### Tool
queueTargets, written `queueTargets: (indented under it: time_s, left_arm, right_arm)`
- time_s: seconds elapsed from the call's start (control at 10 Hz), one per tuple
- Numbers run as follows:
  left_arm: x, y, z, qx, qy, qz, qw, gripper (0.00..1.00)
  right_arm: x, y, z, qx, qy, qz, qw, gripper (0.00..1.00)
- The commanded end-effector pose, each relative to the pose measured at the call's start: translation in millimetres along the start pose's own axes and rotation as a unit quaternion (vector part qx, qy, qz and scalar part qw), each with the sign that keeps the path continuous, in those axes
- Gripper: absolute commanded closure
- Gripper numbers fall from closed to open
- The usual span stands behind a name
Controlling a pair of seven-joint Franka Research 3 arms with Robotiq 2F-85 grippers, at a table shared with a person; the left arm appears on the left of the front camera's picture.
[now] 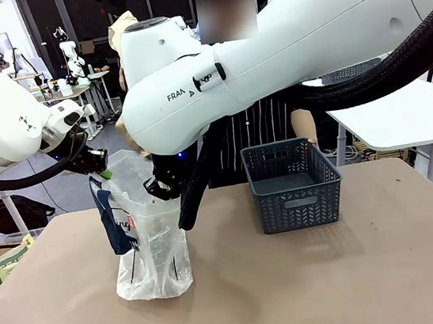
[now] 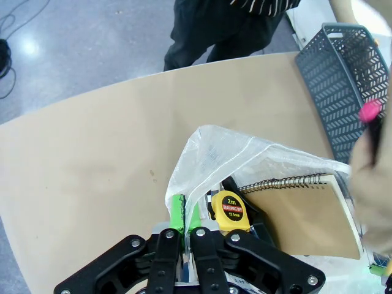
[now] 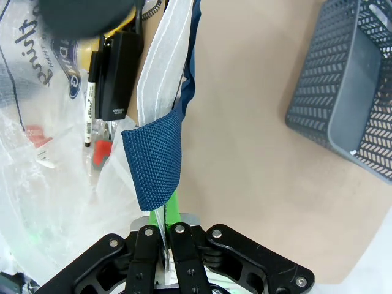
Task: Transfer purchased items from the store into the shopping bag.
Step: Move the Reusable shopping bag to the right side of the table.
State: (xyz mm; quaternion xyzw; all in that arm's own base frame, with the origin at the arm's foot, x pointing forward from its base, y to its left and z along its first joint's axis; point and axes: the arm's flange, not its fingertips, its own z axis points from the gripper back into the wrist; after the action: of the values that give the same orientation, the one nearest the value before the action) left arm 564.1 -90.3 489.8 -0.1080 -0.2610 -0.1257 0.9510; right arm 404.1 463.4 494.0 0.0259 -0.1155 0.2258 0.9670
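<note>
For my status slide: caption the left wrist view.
Left end effector pinches the shopping bag rim; tape measure and notebook inside.

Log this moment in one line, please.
left gripper: shut on shopping bag; right gripper: shut on shopping bag; tape measure: inside bag; basket: on table

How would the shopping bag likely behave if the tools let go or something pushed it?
Probably floppy: the shopping bag is thin, wrinkled film, sagging between the left tool and right tool pinching its rim. It would likely slump if released. The tape measure and notebook inside may steady its base.
</note>
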Motion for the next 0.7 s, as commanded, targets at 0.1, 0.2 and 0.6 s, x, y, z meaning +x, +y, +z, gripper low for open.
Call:
queueTargets:
  time_s: [0.1, 0.2, 0.6]
  left_arm:
    - [-2.1, 1.5, 3.7, -0.001, -0.003, 0.007, 1.000, 1.00]
    - [-2.1, 1.5, 3.7, -0.001, -0.003, 0.007, 1.000, 1.00]
    - [-2.1, 1.5, 3.7, -0.001, -0.003, 0.007, 1.000, 1.00]
  right_arm:
    - [0.1, 0.2, 1.1, 0.004, -0.003, 0.006, 1.000, 1.00]
    - [0.1, 0.2, 1.1, 0.004, -0.003, 0.006, 1.000, 1.00]
    - [0.1, 0.2, 1.1, 0.004, -0.003, 0.006, 1.000, 1.00]
